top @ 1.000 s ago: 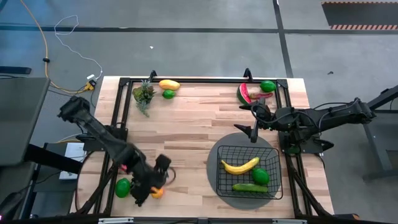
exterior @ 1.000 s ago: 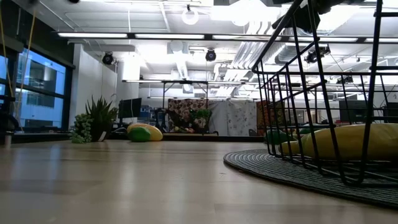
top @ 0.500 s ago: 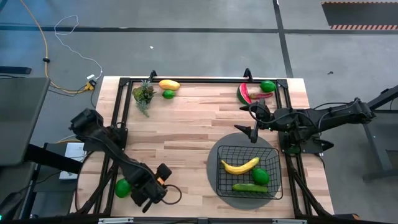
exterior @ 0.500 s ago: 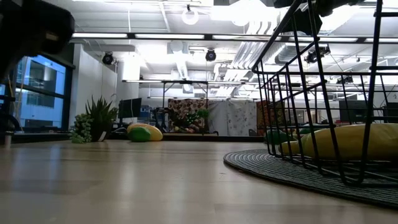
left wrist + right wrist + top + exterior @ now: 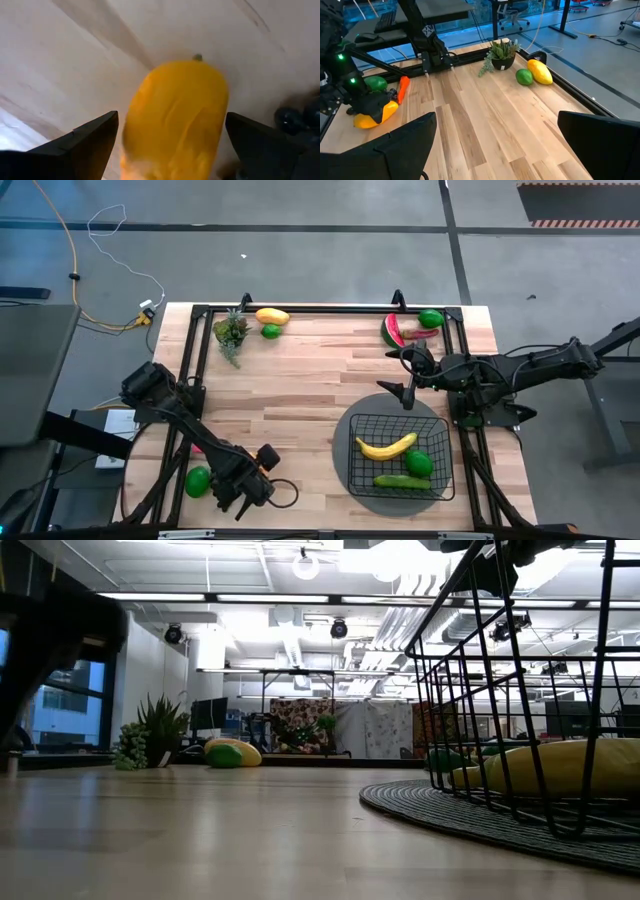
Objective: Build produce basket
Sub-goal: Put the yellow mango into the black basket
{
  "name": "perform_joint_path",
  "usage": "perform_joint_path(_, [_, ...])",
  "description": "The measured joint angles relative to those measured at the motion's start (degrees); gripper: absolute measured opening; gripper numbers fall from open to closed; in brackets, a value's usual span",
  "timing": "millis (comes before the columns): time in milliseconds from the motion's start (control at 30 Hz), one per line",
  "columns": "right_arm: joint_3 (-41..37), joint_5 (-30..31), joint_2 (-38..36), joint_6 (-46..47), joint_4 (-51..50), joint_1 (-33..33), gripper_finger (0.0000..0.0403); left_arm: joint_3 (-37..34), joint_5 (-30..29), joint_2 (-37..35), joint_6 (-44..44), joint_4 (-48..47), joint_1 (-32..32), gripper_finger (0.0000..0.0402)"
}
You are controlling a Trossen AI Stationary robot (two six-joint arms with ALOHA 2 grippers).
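The left end effector (image 5: 250,480) is low over the near left corner of the counter (image 5: 300,395), its fingers spread wide on either side of an orange mango (image 5: 175,117) that lies on the wood; nothing shows them pressing it. A green lime (image 5: 197,481) lies just beside it toward the counter's left edge, with a red chili (image 5: 403,86) close by. The basket (image 5: 398,453) stands on a round grey mat (image 5: 350,480) near the right front corner and holds a banana (image 5: 386,447), a second lime (image 5: 419,463) and a cucumber (image 5: 402,481). The right end effector (image 5: 408,376) hangs wide open and empty just behind the basket. The middle of the counter is bare wood. Along the far edge lie a potted plant (image 5: 231,333), another mango (image 5: 271,316) and a watermelon slice (image 5: 392,332).
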Motion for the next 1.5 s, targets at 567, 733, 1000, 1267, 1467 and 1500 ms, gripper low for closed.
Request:
perform_joint_path(567, [0.00, 0.11, 0.01, 1.03, -0.14, 0.01, 0.0399, 0.00, 2.66, -0.03, 4.37, -1.03, 6.22, 0.0358])
perform_joint_path(733, [0.00, 0.11, 0.01, 1.03, -0.13, -0.01, 0.0399, 0.00, 5.51, 0.33, 5.32, -3.32, 7.33, 0.0358])
perform_joint_path(1000, [-0.02, 0.11, 0.01, 1.03, -0.24, 0.00, 0.0399, 0.00, 4.07, 0.51, 9.86, -3.95, 8.29, 0.0358])
perform_joint_path(1267, [-0.02, 0.09, 0.01, 1.03, -0.39, -0.01, 0.0399, 0.00, 4.56, 0.51, 8.94, -3.95, 10.05, 0.0358])
perform_joint_path(1467, [0.00, 0.09, 0.01, 1.03, -0.39, 0.00, 0.0399, 0.00, 4.66, 0.51, 10.29, -3.95, 10.19, 0.0349])
perform_joint_path(1500, [0.00, 0.09, 0.01, 1.03, -0.39, -0.01, 0.0399, 0.00, 4.66, 0.51, 10.40, -3.97, 10.19, 0.0345])
